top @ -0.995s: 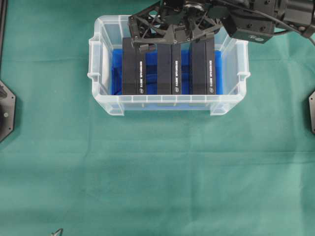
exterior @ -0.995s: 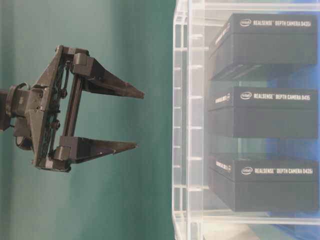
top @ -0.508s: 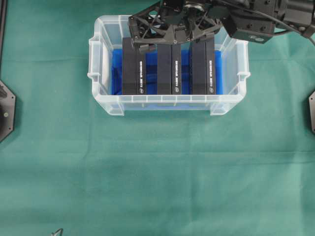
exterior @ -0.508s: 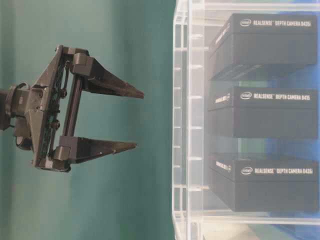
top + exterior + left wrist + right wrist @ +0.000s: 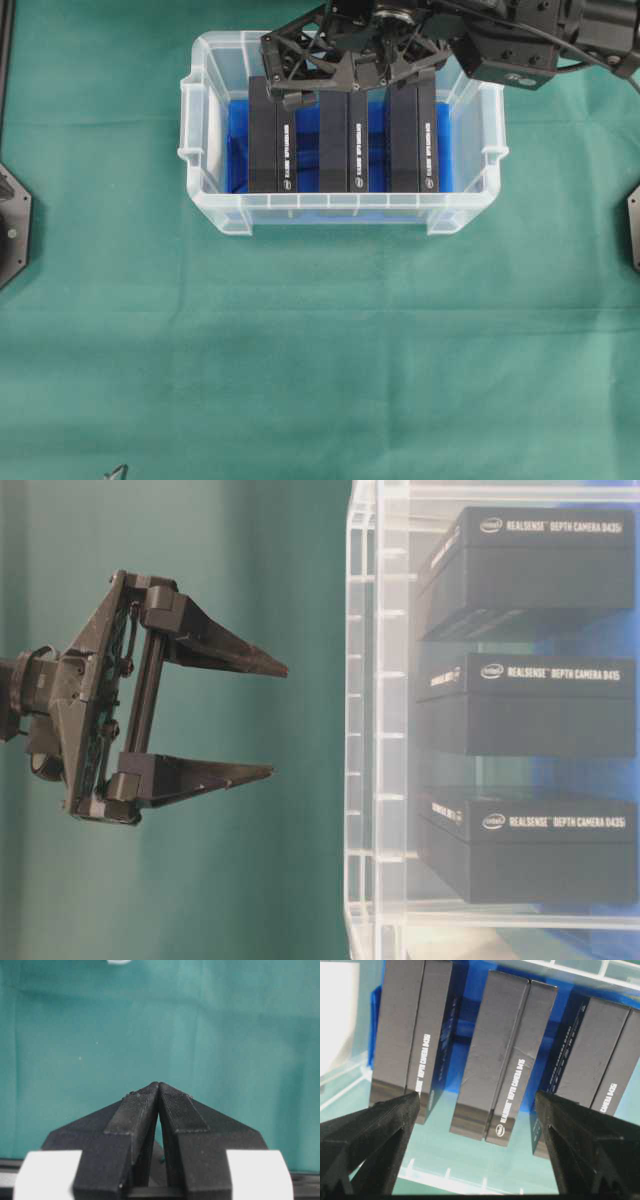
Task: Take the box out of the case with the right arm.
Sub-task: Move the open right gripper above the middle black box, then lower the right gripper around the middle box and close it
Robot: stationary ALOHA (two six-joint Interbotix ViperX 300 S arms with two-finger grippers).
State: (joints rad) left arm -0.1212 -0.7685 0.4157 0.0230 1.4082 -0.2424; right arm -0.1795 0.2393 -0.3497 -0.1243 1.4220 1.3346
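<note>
Right pincer point(image 5: 480, 1160) spread wide, empty, above case point(image 5: 200, 190) far edge, straddling middle RealSense box point(image 5: 500, 1060) for grasp.

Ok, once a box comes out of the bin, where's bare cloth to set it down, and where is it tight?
The green cloth lies bare in front of the clear plastic case, and at both its sides. Inside it is crowded: three black boxes stand side by side on the blue lining with narrow gaps, the open right gripper above their far ends.
</note>
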